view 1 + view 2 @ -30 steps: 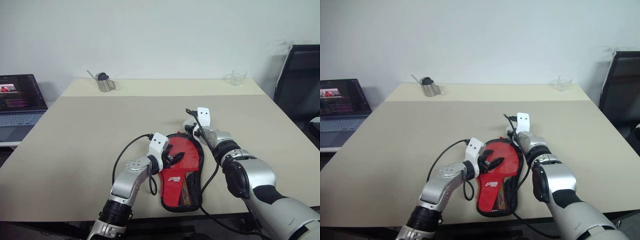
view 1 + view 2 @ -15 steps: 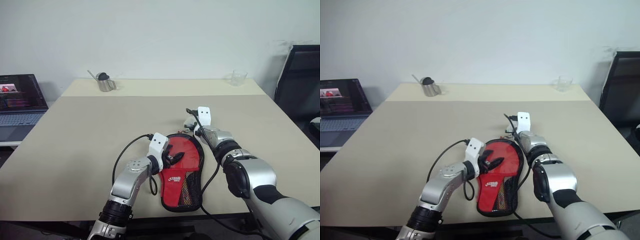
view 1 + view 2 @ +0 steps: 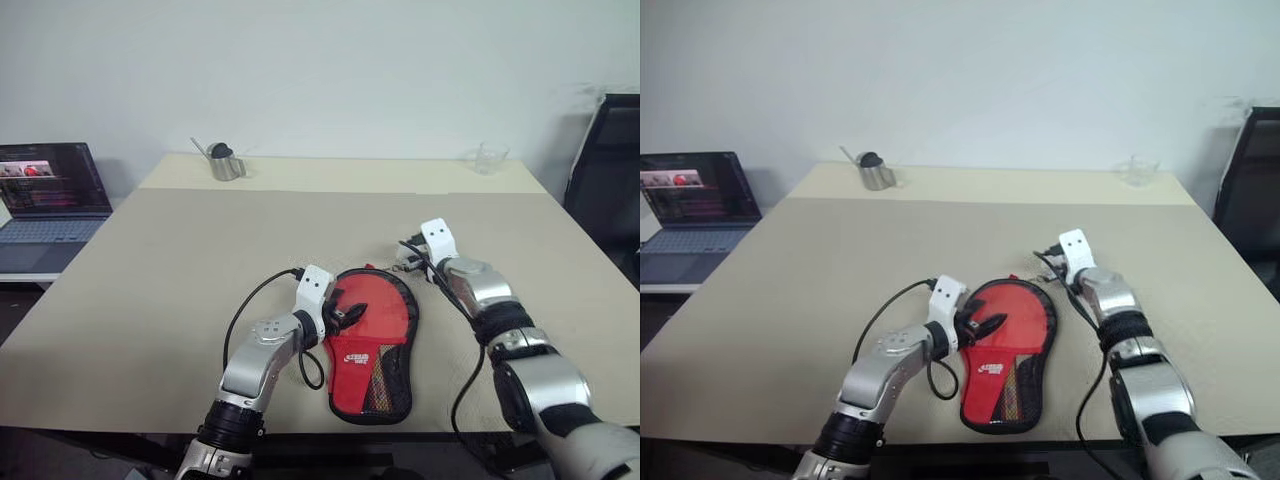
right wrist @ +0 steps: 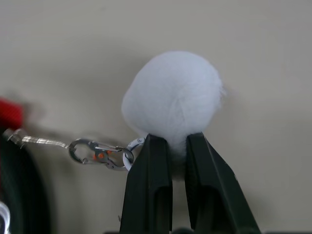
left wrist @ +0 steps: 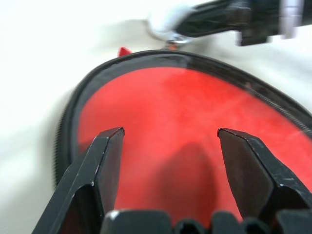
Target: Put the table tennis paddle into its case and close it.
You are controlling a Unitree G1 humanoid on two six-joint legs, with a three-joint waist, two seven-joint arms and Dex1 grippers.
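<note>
Pompom (image 4: 173,100) now pinched by right claw (image 4: 177,146), dragged toward 3 o'clock; case (image 3: 372,340) zip closing. Left claw (image 5: 168,141) gapes over it.

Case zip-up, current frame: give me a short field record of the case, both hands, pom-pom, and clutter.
case: red, flat on the table, round end away from the robot
left hand: open, fingers spread over the case's round end
right hand: shut on the white pom-pom, beside the case's far right edge
pom-pom link: clip and chain run back toward the case
clutter: metal cup, glass, laptop
</note>
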